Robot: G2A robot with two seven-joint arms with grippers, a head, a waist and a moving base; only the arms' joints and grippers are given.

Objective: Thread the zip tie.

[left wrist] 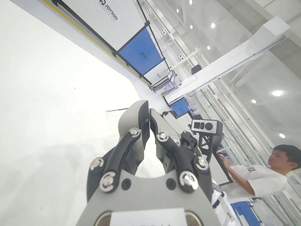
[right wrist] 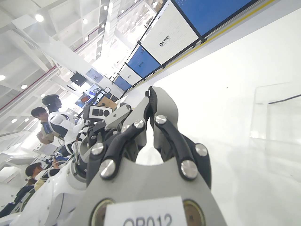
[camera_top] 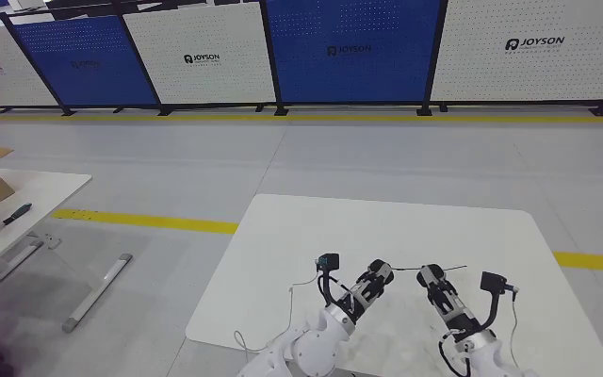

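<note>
The grey left gripper and grey right gripper were held clenched; any contents could not be told. A thin black zip tie was seen nearby against the white table.

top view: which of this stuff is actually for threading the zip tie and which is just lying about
For the job:
- zip tie, a thin black strip
- left gripper and right gripper, fingers closed, close beside it
- white table under them

Just lying about:
- side table with a small dark thing on it
- blue and white panels behind
</note>
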